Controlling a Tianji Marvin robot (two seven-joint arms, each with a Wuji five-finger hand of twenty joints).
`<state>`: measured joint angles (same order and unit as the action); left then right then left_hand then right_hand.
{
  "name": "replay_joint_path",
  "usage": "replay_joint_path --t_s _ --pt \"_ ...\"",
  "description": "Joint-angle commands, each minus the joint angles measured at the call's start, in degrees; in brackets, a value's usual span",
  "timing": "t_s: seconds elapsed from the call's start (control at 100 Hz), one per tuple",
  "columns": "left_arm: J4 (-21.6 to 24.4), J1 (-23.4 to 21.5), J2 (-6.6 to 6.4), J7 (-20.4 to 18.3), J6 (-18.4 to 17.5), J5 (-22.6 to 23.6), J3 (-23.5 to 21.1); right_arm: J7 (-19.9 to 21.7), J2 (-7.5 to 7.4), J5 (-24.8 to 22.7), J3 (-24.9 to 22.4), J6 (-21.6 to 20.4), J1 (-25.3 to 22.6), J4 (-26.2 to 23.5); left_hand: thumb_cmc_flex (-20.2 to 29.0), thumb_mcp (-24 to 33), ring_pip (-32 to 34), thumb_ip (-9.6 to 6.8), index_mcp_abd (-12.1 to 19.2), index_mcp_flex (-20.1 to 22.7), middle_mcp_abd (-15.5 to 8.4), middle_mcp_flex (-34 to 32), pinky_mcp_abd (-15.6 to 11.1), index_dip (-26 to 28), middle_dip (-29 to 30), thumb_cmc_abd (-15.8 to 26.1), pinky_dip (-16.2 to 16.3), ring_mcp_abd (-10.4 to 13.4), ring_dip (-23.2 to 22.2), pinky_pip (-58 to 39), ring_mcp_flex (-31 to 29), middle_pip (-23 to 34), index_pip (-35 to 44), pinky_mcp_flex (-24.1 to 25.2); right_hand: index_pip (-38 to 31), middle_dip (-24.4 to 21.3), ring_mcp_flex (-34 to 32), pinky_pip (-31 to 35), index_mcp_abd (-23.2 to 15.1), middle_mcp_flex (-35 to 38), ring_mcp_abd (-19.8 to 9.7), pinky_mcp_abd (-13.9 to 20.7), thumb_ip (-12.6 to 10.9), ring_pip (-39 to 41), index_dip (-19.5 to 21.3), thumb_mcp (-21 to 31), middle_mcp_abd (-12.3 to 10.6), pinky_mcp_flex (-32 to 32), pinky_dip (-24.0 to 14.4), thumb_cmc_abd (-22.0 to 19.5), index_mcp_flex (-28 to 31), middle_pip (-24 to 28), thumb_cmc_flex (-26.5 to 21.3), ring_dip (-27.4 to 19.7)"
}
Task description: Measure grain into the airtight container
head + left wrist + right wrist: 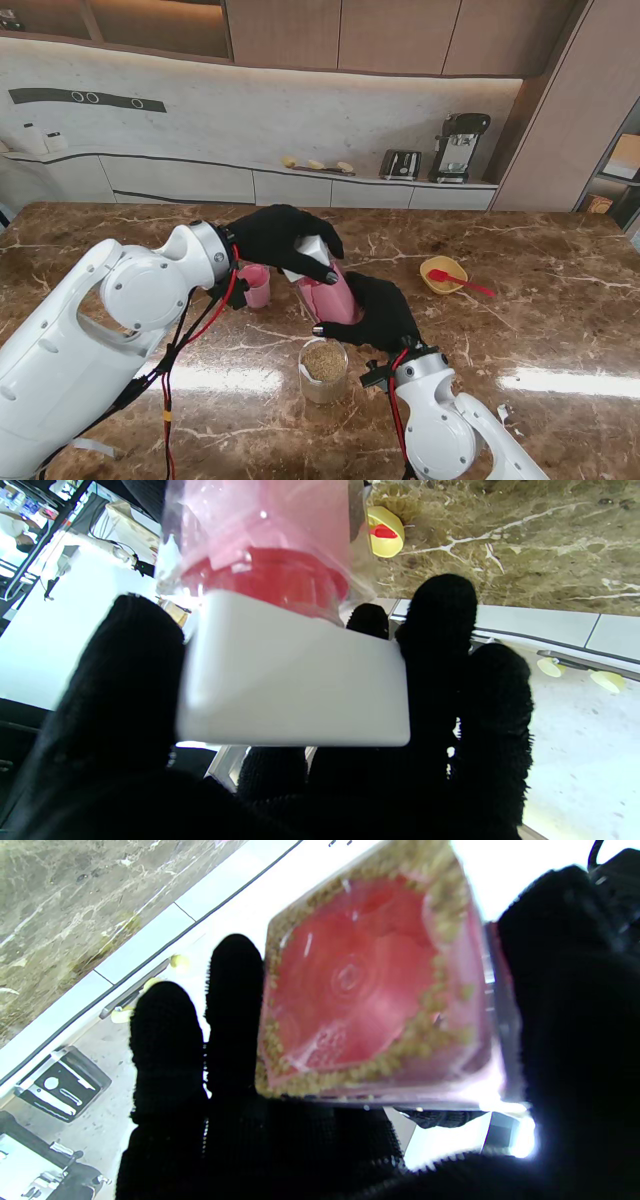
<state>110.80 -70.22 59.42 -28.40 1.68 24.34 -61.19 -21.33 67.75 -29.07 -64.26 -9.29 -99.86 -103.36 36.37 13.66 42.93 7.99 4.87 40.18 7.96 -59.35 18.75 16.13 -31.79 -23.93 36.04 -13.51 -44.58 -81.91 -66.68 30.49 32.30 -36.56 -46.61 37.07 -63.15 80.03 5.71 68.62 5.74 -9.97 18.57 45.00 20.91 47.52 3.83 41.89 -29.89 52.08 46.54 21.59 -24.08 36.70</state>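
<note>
Left hand: the black-gloved left hand [283, 236] is clenched over the white lid end of the clear square plastic container tinted pink [328, 285], fingers draped across its top.
Right hand: the black-gloved right hand [378, 313] grasps the same container from the right, palm against its lower wall.
Container look: see-through walls, a flat white rectangular lid [295, 685], and a red round part inside; it is tilted, lid end up toward the left hand. In the right wrist view, tan grain [395, 1060] rims its square base.
Container place: lifted off the brown marble table [540, 330], between the two hands, at mid-table.
Glass jar: a short clear round jar holding brown grain [324, 368] stands on the table nearer to me than the container, just left of the right wrist.
Pink cup: a small pink cup [255, 285] stands just left of the container, partly behind the left wrist.
Yellow bowl: a yellow round bowl with a red spoon [446, 274] sits well to the right.
Hard to tell: whether the lid is sealed; the container's foot is hidden by the right hand.
</note>
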Motion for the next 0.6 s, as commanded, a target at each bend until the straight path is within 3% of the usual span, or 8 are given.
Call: replay_joint_path --t_s 0.0,0.34,0.59 --pt "0.25 -0.23 0.06 0.71 0.56 0.22 -0.4 0.52 0.15 0.31 -0.06 -0.07 -0.61 -0.25 14.62 5.24 3.92 -0.43 -1.51 2.4 -8.26 -10.69 -0.99 0.95 -0.7 10.43 -1.02 2.06 0.39 -4.42 -3.37 3.98 1.16 -1.37 -8.44 1.93 -2.29 1.79 -19.68 4.15 -5.19 1.77 -2.56 0.86 2.79 16.98 -7.71 0.19 -1.17 -11.37 7.03 5.18 -11.76 -0.09" --pt "1.39 -1.33 0.17 1.42 1.1 0.5 -2.54 0.62 0.12 0.34 -0.11 -0.25 -0.57 0.24 15.54 3.76 4.3 -0.55 -1.43 1.51 -8.27 -10.3 -0.91 0.57 -1.28 11.09 -1.13 1.99 0.15 -5.07 -3.34 4.53 0.7 -1.04 -8.53 1.87 -2.56 1.72 -19.96 4.41 -5.36 1.76 -2.63 0.81 2.82 16.96 -7.88 0.42 -1.16 -11.08 7.25 5.16 -11.93 -0.13" --pt "4.08 -5.15 -0.23 1.02 0.07 3.36 -10.06 0.3 0.21 0.67 -1.33 -0.03 -1.01 0.41 15.76 3.19 4.69 -0.8 -1.27 1.79 -8.48 -10.55 -0.95 0.38 -1.44 11.01 -1.15 2.05 -0.13 -5.33 -3.31 4.65 0.43 -1.14 -8.53 1.88 -2.55 1.71 -19.89 4.4 -5.27 1.76 -2.63 0.77 2.79 16.92 -7.78 0.42 -1.17 -11.09 7.24 5.15 -11.92 -0.13"
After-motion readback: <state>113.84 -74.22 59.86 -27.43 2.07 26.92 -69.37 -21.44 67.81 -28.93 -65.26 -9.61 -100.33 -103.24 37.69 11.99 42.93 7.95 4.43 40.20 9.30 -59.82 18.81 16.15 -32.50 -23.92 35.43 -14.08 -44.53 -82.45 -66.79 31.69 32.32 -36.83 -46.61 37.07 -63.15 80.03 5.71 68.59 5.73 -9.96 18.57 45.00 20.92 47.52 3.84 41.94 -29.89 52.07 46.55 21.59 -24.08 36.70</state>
